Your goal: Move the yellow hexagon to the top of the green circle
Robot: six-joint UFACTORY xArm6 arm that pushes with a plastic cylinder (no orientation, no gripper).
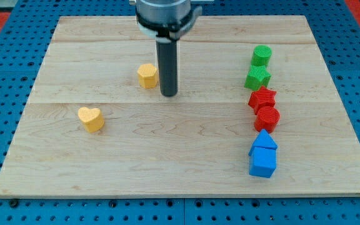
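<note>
At the desk's 11 o'clock sector, the yellow hexagon stood just beside my tip, at its 10 o'clock; no pincer existed, so no state applied; the green circle lay well apart at 3 o'clock; the hexagon seemed light, rigid, prone to rotate; push its left face squarely.

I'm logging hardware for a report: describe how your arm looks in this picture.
My arm ends in a straight, dark grey cylindrical rod; my tip is its blunt lower end. Above the rod sits a wider round collar, black with a pale grey band. No cables or markings show.
</note>
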